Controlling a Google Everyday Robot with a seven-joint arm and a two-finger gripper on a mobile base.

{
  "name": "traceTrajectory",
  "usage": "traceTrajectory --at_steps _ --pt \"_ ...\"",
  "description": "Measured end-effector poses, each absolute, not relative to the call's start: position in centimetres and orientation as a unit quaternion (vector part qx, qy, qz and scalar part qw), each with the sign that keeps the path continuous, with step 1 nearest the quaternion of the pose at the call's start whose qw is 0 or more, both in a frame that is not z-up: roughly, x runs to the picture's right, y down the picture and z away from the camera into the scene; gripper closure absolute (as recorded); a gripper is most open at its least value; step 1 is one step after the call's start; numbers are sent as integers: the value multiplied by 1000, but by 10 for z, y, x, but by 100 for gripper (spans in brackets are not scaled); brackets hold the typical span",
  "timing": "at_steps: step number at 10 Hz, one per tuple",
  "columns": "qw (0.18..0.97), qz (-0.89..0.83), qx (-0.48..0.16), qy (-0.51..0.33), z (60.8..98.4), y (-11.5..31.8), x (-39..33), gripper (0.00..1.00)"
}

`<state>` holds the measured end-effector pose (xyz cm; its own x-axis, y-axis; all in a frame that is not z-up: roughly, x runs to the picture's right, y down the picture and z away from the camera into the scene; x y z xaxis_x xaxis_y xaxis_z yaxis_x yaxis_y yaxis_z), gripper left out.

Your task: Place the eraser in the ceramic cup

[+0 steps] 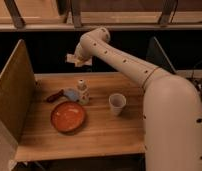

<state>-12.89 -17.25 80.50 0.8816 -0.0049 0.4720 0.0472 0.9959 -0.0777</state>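
Observation:
The ceramic cup (pixel 117 103) is small, white and handleless. It stands upright on the wooden table (pixel 104 132), right of centre. My gripper (pixel 78 59) hangs above the table's far edge, behind and above the pale bottle, well to the left of and behind the cup. A pale shape shows at the gripper's tip, and I cannot tell whether it is the eraser. No eraser shows on the table top.
A small pale narrow-necked bottle (pixel 82 92) stands left of the cup. A blue-headed tool with a red handle (pixel 63 94) lies beside it. An orange plate (pixel 68 116) sits in front of them. Upright panels stand at the table's left (pixel 14 95) and right (pixel 159 55).

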Motion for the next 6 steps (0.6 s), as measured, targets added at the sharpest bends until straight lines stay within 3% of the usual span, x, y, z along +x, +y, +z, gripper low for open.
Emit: traceTrajectory --at_steps 6 --pt "979 49 -1 -200 776 -172 -76 100"
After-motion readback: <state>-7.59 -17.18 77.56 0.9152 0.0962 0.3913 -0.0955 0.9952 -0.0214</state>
